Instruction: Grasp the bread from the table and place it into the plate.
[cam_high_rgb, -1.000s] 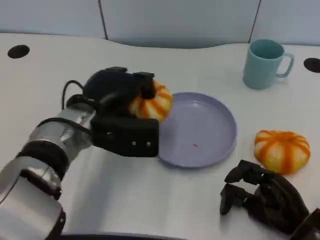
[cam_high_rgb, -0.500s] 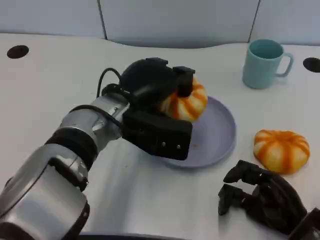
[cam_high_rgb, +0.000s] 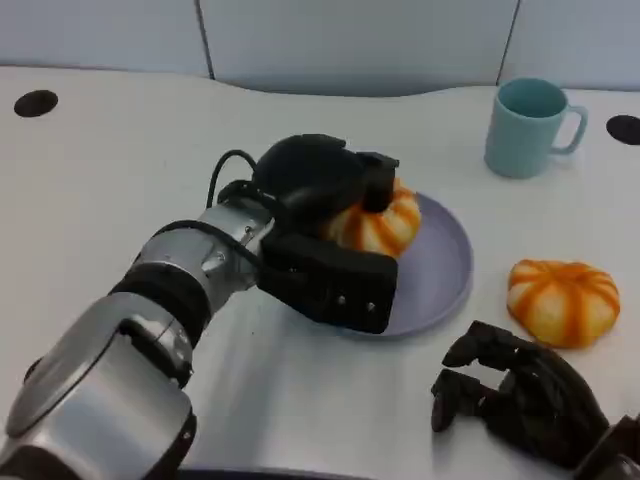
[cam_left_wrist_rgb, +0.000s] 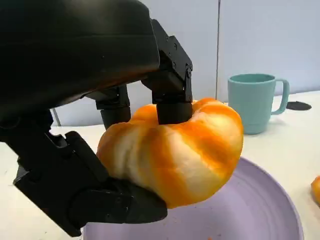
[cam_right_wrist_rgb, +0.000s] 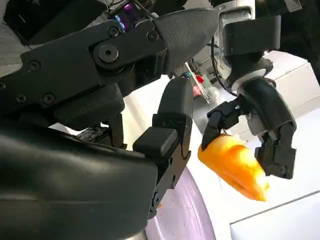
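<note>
One bread (cam_high_rgb: 378, 222) sits gripped in the left hand (cam_high_rgb: 322, 205) over the plate (cam_high_rgb: 440, 262); right hand (cam_high_rgb: 515, 395) curled, holding nothing.

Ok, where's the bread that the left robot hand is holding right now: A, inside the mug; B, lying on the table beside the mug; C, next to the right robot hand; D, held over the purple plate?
D: the left robot hand grips the bread above the purple plate, not yet released.
</note>
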